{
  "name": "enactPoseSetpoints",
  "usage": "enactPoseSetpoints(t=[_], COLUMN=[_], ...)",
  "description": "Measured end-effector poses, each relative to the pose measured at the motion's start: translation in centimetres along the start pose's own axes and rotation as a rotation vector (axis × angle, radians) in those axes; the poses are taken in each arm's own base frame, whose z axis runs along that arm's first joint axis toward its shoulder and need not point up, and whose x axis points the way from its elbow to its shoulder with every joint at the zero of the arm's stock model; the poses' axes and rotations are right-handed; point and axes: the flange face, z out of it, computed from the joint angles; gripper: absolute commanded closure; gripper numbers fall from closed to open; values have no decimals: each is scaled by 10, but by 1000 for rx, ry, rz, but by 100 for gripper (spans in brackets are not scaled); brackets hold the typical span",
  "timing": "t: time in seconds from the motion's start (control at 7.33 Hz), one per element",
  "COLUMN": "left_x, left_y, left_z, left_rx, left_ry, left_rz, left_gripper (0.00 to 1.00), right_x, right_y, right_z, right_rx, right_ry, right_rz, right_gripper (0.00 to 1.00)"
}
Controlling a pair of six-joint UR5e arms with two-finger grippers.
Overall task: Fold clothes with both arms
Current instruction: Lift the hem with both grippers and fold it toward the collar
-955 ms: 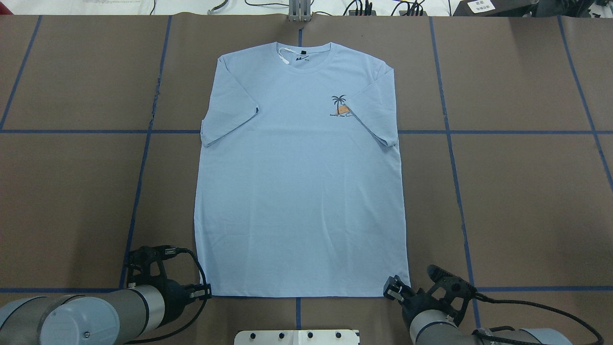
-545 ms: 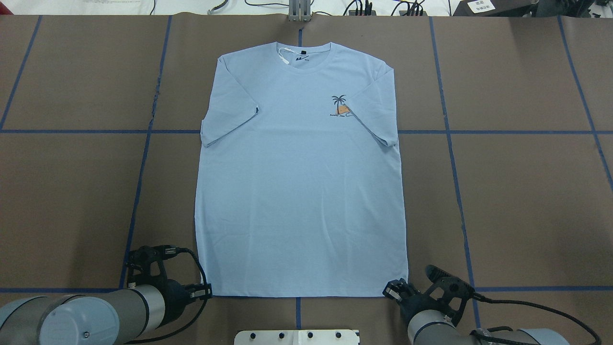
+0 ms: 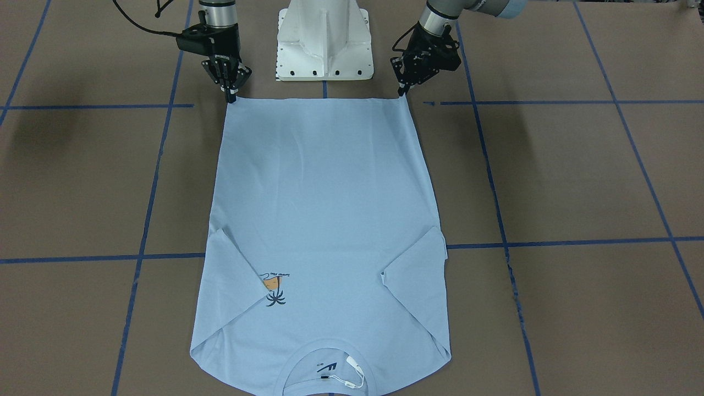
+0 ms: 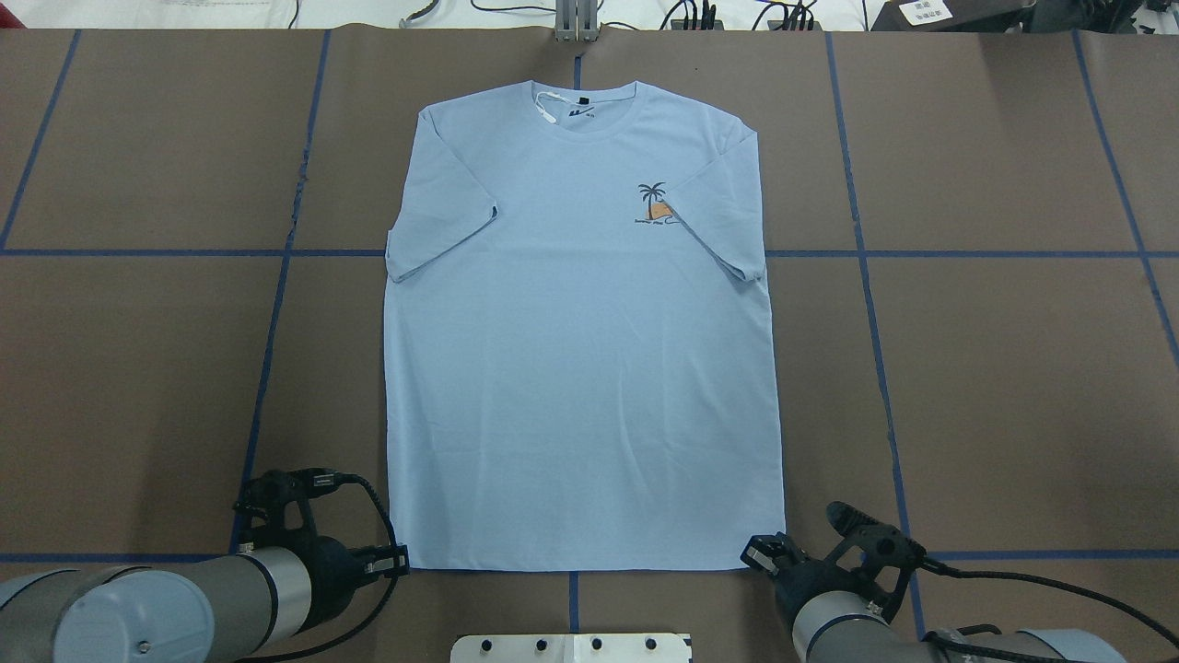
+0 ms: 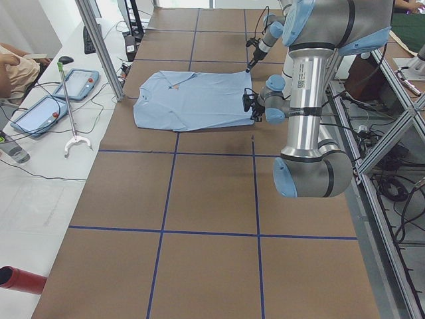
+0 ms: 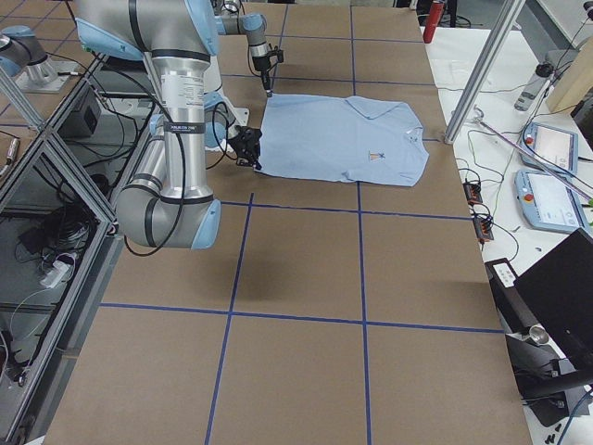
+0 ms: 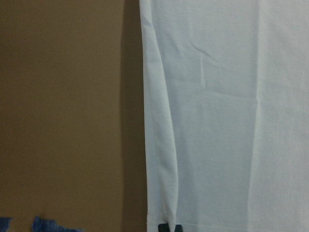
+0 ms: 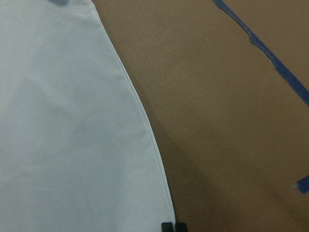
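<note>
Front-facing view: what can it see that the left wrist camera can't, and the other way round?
Only the front-facing view shows the whole shirt: its collar and palm print. It also shows the white base, the right gripper and the whole left gripper. Only the left wrist view, close up, shows fine creases near the shirt's corner. Both show blue shirt cloth on the brown table, bits of blue tape, and the left gripper's dark fingertips at the hem corner.
</note>
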Motion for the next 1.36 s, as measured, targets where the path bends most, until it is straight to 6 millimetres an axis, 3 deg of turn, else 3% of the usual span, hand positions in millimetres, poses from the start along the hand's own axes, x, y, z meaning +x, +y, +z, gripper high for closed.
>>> enactPoseSetpoints(t=[0.14,0.27,0.41,0.55,0.68,0.95,1.36], left_x=[13,33,48,56,60,68,72], left_y=[-2,-3,-7,-17,-30,-73,-180], left_z=[-37,-92,-154,-206,-230,-235,-208], left_rx=[-37,-87,-141,-174,-173,-85,46], left_ry=[30,49,57,67,80,78,-31], left_rz=[-3,-5,-6,-9,12,124,219], left_gripper=[100,100,100,100,100,100,100], right_x=[-7,-10,-11,-14,-20,-45,-100], right_y=[-17,-38,-57,-72,-86,-126,-208], right_z=[-46,-103,-144,-164,-171,-176,-151], right_rx=[-33,-83,-130,-159,-167,-162,-120], right_ry=[4,14,16,18,12,-18,2], right_rz=[-3,-9,-4,3,-8,-38,-18], right_gripper=[100,100,100,100,100,100,100])
